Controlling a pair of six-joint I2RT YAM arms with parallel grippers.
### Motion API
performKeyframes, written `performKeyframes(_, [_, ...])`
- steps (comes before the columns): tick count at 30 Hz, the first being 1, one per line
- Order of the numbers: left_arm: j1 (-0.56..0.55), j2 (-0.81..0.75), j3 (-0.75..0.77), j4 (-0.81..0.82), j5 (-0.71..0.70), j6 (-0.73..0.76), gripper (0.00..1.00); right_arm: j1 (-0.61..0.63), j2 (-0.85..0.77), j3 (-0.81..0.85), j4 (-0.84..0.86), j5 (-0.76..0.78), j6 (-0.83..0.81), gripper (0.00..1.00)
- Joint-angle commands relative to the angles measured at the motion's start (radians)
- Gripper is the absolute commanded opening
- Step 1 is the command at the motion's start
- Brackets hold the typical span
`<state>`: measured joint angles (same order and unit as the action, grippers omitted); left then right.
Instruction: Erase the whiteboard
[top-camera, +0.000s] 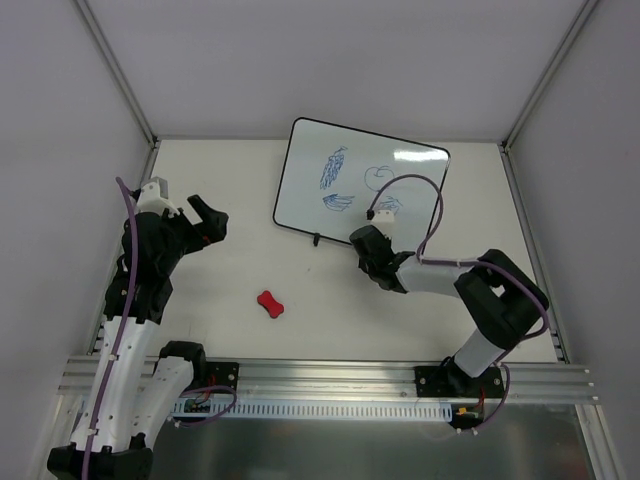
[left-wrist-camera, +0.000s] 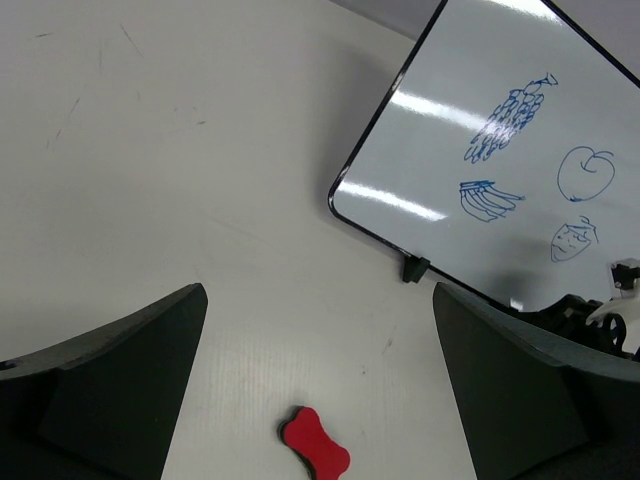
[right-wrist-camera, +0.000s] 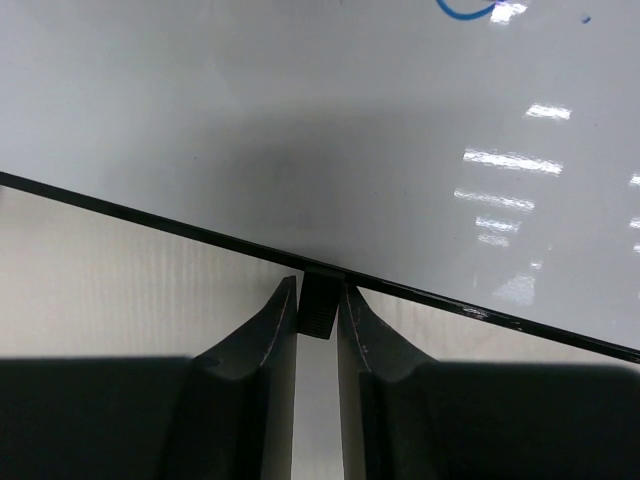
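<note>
The whiteboard (top-camera: 300, 180) lies at the back centre of the table, with several blue doodles (top-camera: 334, 168) on it. It also shows in the left wrist view (left-wrist-camera: 440, 150) and fills the top of the right wrist view (right-wrist-camera: 300, 120). My right gripper (top-camera: 362, 238) is at the board's near edge, and in its wrist view (right-wrist-camera: 318, 285) it is shut on a small black foot (right-wrist-camera: 318, 305) of the board. My left gripper (top-camera: 205, 215) is open and empty above the table on the left (left-wrist-camera: 320, 290). A red bone-shaped eraser (top-camera: 270, 304) lies on the table, below the left gripper's open jaws (left-wrist-camera: 315, 445).
The board's other black foot (top-camera: 317, 240) sticks out from the near edge, left of the right gripper. Grey walls and metal rails (top-camera: 120, 230) close in the white table on the left, back and right.
</note>
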<state>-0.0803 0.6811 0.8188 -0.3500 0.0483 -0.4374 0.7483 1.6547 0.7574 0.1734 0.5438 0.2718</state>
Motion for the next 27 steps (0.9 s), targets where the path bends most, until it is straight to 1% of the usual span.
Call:
performKeyframes(1, [-0.015,-0.003,0.006,-0.001,-0.001,-0.009,0.99,0.094,-0.041,-0.041,0.023,-0.128,-0.031,0.0])
performKeyframes(5, [-0.021,0.001,0.003,0.0,-0.007,-0.012,0.99,0.15,-0.081,-0.076,0.023,-0.127,-0.023,0.0])
performKeyframes(9, [-0.026,0.006,0.0,-0.001,-0.008,-0.015,0.99,0.18,-0.125,-0.116,0.018,-0.123,0.001,0.0])
performKeyframes(15, [-0.033,0.009,-0.015,-0.003,-0.025,-0.024,0.99,0.218,-0.131,-0.115,-0.018,-0.081,0.032,0.0])
performKeyframes(16, [-0.035,0.006,-0.018,-0.004,-0.03,-0.026,0.99,0.221,-0.127,-0.112,-0.02,-0.079,0.033,0.02])
performKeyframes(17, [-0.035,0.006,-0.023,-0.004,-0.028,-0.026,0.99,0.229,-0.125,-0.109,-0.023,-0.076,0.033,0.17])
performKeyframes(18, [-0.035,0.005,-0.024,-0.006,-0.027,-0.024,0.99,0.232,-0.127,-0.106,-0.031,-0.076,0.032,0.27])
performKeyframes(19, [-0.035,0.005,-0.026,-0.009,-0.021,-0.023,0.99,0.232,-0.133,-0.102,-0.031,-0.084,0.021,0.34])
performKeyframes(20, [-0.036,0.005,-0.029,-0.01,-0.015,-0.026,0.99,0.235,-0.151,-0.102,-0.032,-0.087,0.017,0.48])
performKeyframes(22, [-0.036,0.003,-0.03,-0.021,-0.013,-0.032,0.99,0.235,-0.185,-0.102,-0.048,-0.096,-0.012,0.56])
performKeyframes(23, [-0.036,0.003,-0.03,-0.026,-0.016,-0.037,0.99,0.235,-0.231,-0.101,-0.057,-0.1,-0.031,0.61])
performKeyframes(25, [-0.036,0.003,-0.029,-0.033,-0.015,-0.041,0.99,0.235,-0.28,-0.093,-0.097,-0.123,-0.08,0.64])
performKeyframes(26, [-0.036,0.003,-0.029,-0.041,-0.013,-0.044,0.99,0.233,-0.335,-0.083,-0.115,-0.133,-0.147,0.67])
performKeyframes(27, [-0.036,0.003,-0.027,-0.047,-0.005,-0.043,0.99,0.233,-0.364,-0.076,-0.155,-0.139,-0.17,0.69])
